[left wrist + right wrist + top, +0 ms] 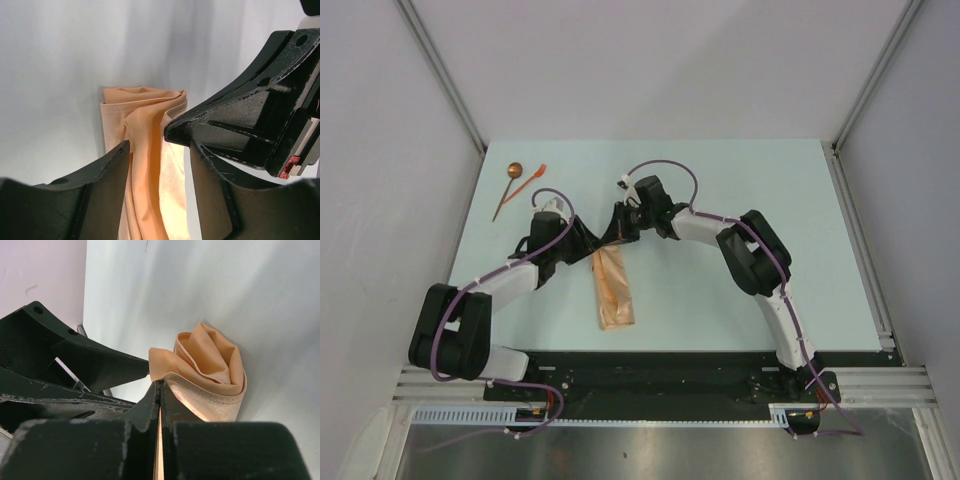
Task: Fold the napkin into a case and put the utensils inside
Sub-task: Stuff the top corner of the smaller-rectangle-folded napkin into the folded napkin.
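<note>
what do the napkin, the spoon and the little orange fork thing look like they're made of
Napkin: woven cloth, matte with a faint sheen; it lies in soft folds and shows a stitched hem.
Spoon: coppery bowl hints at metal or coated plastic, thin dark handle; too small to be sure.
Orange fork piece: probably plastic, judging by its even bright colour.

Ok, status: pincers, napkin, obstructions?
Left pincer open, straddling napkin. Right pincer shut on napkin edge. Napkin folded to narrow strip; utensils apart, far left. Nothing blocking.
</note>
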